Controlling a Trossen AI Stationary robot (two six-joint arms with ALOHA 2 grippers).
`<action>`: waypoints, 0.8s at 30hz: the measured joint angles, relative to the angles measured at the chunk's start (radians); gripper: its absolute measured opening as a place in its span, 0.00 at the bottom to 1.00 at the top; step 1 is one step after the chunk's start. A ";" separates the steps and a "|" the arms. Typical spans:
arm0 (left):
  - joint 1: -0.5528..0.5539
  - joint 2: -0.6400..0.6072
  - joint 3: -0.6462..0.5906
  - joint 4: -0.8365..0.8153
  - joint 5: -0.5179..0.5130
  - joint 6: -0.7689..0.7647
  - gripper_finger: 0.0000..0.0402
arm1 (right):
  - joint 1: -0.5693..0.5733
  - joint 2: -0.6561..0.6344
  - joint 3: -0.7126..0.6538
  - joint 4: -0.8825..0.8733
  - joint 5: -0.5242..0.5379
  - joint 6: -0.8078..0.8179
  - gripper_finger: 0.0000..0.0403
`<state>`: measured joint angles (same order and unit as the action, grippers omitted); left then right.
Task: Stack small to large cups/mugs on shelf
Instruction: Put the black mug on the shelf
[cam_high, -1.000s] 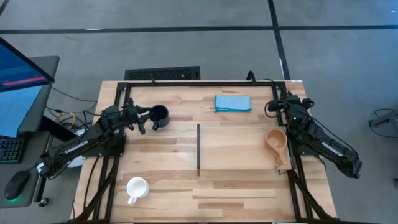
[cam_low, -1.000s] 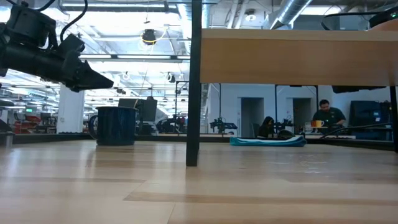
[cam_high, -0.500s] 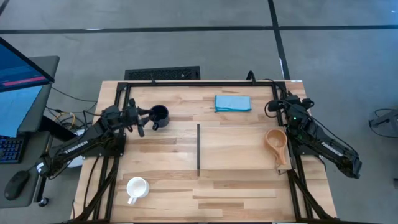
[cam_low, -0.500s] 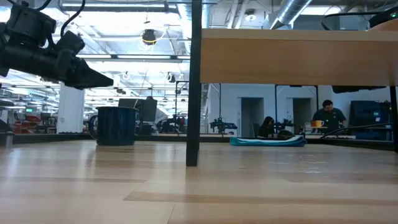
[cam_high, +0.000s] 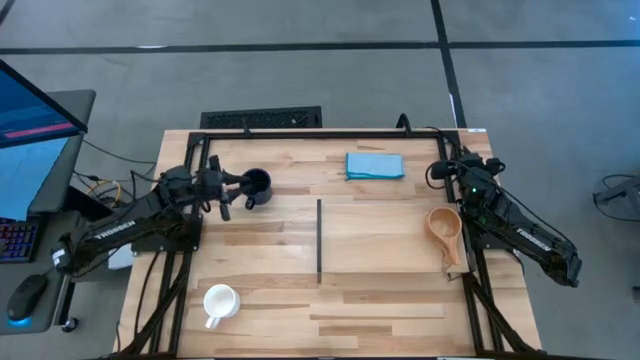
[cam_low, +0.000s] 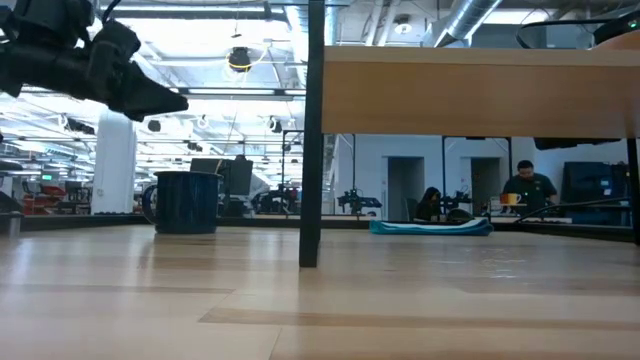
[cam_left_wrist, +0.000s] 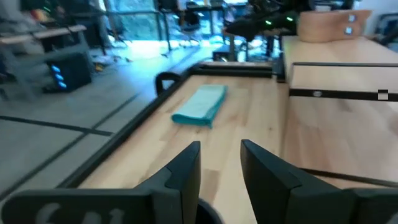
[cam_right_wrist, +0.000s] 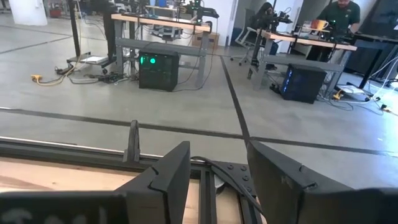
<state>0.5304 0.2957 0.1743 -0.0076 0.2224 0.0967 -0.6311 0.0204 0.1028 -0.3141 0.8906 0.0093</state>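
Note:
The glossy black mug (cam_high: 257, 185) stands upright on the table's far left part, also seen in the low view (cam_low: 188, 201). My left gripper (cam_high: 230, 192) hovers open just left of it and above its rim (cam_low: 172, 102), touching nothing. The white mug (cam_high: 220, 301) stands near the near left edge. The tan wooden cup (cam_high: 444, 228) sits on the shelf (cam_high: 390, 240), a raised pale plank with a black strip on its left edge (cam_low: 480, 92). My right gripper (cam_right_wrist: 217, 163) waits open at the far right corner.
A folded blue cloth (cam_high: 375, 165) lies on the table beyond the shelf. The shelf's black leg (cam_low: 310, 150) stands mid-table. A black frame rail runs round the table's far edge (cam_high: 300, 132). People sit at desks in the room behind.
My left gripper has risen a little above the black mug and stayed open. The mugs, the wooden cup and my right arm have kept still.

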 joint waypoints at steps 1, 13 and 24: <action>-0.014 0.016 0.015 -0.011 -0.003 0.002 0.27 | 0.000 0.000 0.000 0.000 0.000 0.000 0.46; -0.133 0.220 0.284 -0.294 -0.221 0.138 0.27 | 0.000 0.000 0.001 -0.004 0.000 0.000 0.45; -0.136 0.401 0.377 -0.436 -0.300 0.213 0.27 | 0.000 0.000 0.001 -0.006 -0.003 0.000 0.45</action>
<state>0.3939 0.6971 0.5514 -0.4441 -0.0780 0.3097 -0.6308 0.0204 0.1036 -0.3202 0.8871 0.0093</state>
